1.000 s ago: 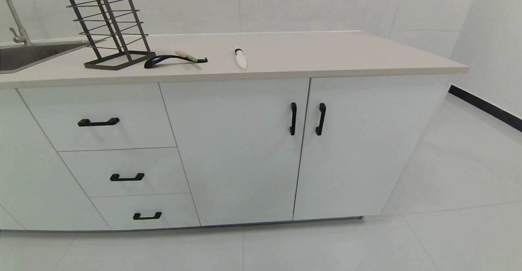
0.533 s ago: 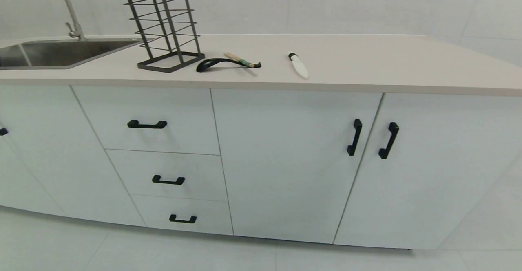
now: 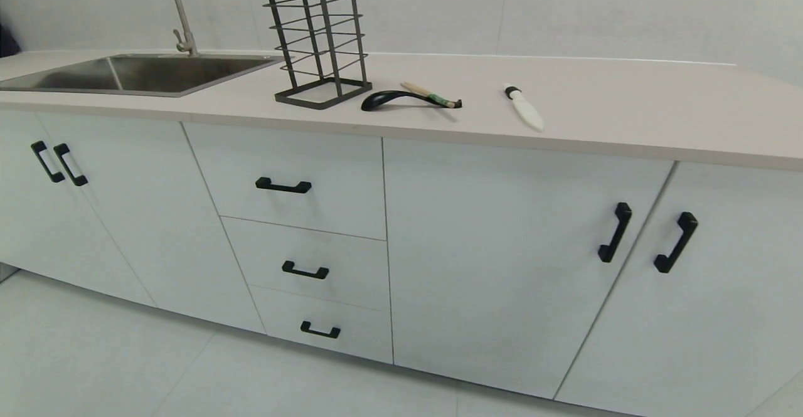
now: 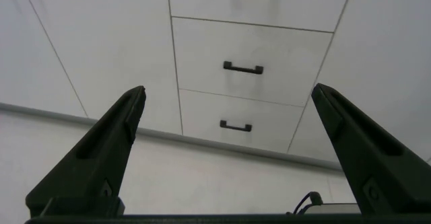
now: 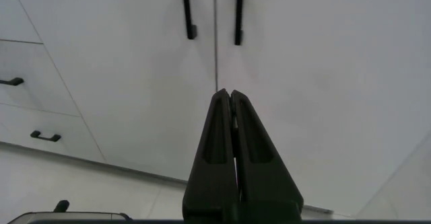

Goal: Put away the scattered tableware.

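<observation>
On the beige countertop (image 3: 627,110) lie a black ladle (image 3: 401,98), a pale stick with a green band (image 3: 430,95) resting across the ladle's handle, and a white knife with a black collar (image 3: 524,108) to the right of them. A black wire rack (image 3: 319,34) stands just left of the ladle. My left gripper (image 4: 229,99) is open, hanging low before the lower drawers (image 4: 244,67). My right gripper (image 5: 230,103) is shut on nothing, in front of the double cabinet doors (image 5: 215,42).
A steel sink (image 3: 138,73) with a curved tap (image 3: 166,3) sits at the left of the counter. Below are white cabinets: three drawers with black handles (image 3: 283,185) and door pairs (image 3: 646,235) on either side. Pale floor tiles (image 3: 125,367) lie in front.
The head camera has swung left: the counter, rack and tableware have shifted right in the picture and more of the sink and left cabinet doors shows. The tableware lies as before.
</observation>
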